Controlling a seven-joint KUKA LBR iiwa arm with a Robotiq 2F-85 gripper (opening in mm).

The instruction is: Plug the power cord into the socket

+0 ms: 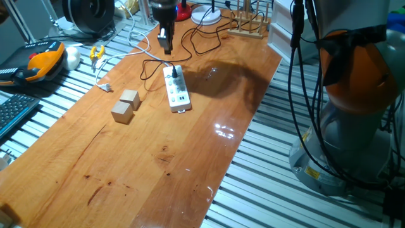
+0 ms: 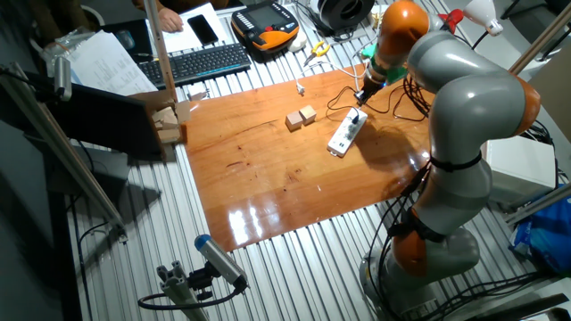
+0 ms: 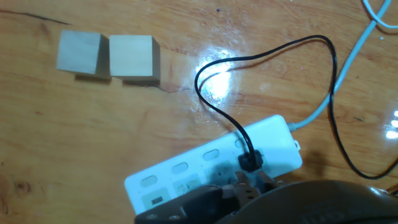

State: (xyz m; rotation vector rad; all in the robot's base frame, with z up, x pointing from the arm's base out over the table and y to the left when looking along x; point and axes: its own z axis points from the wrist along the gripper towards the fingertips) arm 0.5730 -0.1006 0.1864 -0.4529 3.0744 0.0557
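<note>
Sitting in socket, power cord plug, pincer tips nearly closed

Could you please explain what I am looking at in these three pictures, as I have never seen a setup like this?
This is one robot arm, grey with orange joints, standing beside a wooden table. Two pictures come from fixed cameras on different sides of the table. The third comes from a camera on the arm's hand, looking along its fingers.

On the table lie a white power strip, two small wooden cubes and a white cable. A thin black power cord ends in a small black plug, which sits at an outlet near one end of the strip.

The end effector hangs above the table by the strip and appears to hold nothing. Its fingers are nearly closed.
</note>
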